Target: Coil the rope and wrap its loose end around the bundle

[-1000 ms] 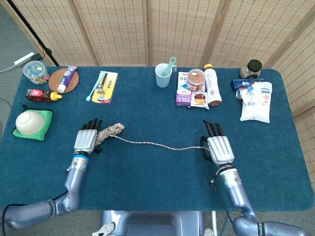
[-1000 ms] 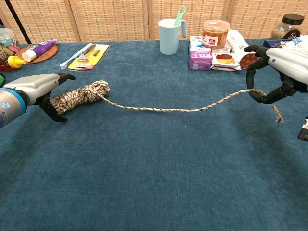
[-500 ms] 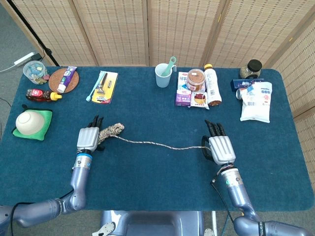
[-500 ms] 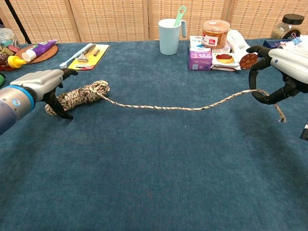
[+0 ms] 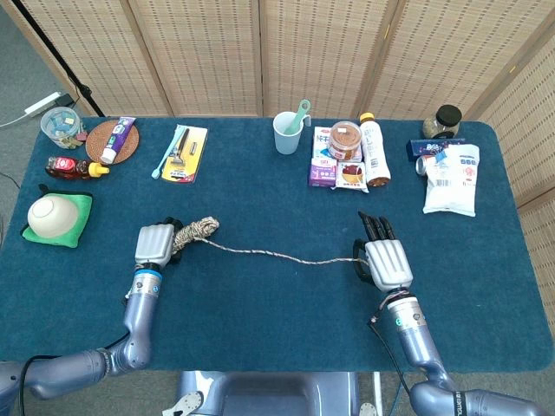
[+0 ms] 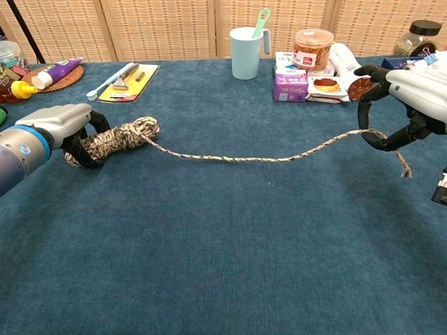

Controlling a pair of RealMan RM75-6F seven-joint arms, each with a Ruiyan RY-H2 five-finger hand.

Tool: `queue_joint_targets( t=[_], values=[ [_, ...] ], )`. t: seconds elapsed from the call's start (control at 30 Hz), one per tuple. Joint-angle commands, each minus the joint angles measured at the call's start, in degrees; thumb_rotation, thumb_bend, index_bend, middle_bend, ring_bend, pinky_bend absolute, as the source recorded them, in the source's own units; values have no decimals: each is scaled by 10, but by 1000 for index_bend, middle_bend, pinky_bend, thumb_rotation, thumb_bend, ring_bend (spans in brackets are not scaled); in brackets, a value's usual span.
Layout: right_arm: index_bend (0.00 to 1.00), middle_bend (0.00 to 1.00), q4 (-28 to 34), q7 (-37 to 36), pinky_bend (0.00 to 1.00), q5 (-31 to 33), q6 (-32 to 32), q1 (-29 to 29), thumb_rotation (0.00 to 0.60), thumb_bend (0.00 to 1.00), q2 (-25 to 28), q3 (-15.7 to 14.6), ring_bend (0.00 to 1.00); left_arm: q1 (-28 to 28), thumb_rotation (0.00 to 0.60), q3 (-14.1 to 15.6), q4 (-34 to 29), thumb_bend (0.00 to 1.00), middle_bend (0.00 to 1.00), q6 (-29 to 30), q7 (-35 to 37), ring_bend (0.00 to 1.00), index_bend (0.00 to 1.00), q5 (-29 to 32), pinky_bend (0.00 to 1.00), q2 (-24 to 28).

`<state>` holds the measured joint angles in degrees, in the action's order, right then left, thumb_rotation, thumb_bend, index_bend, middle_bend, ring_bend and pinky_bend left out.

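Observation:
A speckled rope lies across the blue table. Its coiled bundle (image 5: 196,231) (image 6: 120,135) sits at the left. My left hand (image 5: 153,246) (image 6: 61,128) has its fingers curled around the bundle's left end and grips it. A single strand (image 5: 286,257) (image 6: 265,158) runs right from the bundle to my right hand (image 5: 386,261) (image 6: 408,98). That hand pinches the strand near its loose end, slightly above the cloth. The frayed tip (image 6: 404,167) hangs past the hand.
Along the far edge stand a cup (image 5: 287,133) (image 6: 246,52), snack boxes (image 5: 325,160), a bottle (image 5: 374,149), a jar (image 5: 447,120) and a white bag (image 5: 453,179). At the far left are a razor pack (image 5: 185,152), a toothpaste tube (image 5: 117,139) and a bowl (image 5: 52,213).
My left hand's fingers, spread over the bundle before, have curled around its left end. The right hand and the strand have barely moved.

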<state>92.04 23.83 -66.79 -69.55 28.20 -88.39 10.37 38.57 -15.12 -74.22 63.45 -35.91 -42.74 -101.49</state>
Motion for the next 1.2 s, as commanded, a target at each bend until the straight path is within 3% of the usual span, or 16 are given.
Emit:
queue_joint_targets(
  t=[0.03,0.63,1.03,1.2],
  values=[
    [603,0,1,1,0,0,0,0,600,491,-1,0,0,-1,600,1,0,322,349,4,4,415,432,-6,597,1],
    [621,0,34,4,0,-37,-20,-5,600,491,24,-7,0,-14,600,14,15,435,462,18,100,489,588,-110,638,14],
    [624,0,77,14,0,-56,-36,-11,600,491,54,-6,0,-27,600,14,-8,496,504,24,141,522,644,-145,665,36],
    [626,0,86,21,0,-60,-40,-10,600,491,57,-4,0,-35,600,9,-30,503,520,33,205,535,666,-186,674,53]
  ],
)
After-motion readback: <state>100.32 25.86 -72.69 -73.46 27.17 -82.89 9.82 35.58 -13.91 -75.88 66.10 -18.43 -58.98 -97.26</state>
